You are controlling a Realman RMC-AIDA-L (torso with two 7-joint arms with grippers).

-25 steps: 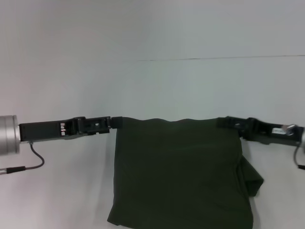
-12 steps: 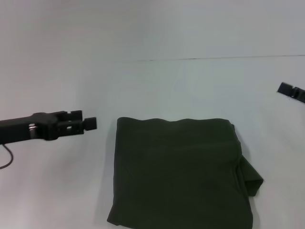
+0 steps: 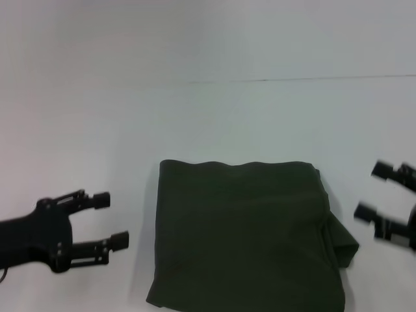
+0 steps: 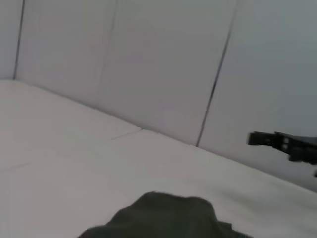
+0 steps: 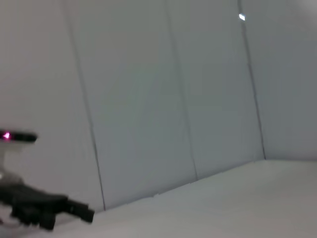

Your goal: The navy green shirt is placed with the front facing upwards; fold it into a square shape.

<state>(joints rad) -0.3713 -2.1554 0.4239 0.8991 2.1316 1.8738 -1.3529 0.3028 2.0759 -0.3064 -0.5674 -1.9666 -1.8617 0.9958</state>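
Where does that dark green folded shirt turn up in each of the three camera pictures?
Head view: the navy green shirt lies folded at lower centre of the white table, between the open left claw and the open right claw.
Left wrist view: only a rounded edge of the shirt shows at the bottom, centre.
Right wrist view: not in it.
Shared landmark: the white table and the panelled wall behind it.

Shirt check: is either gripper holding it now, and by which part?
Nothing is held. The left gripper and right gripper are open, apart from the folded shirt.
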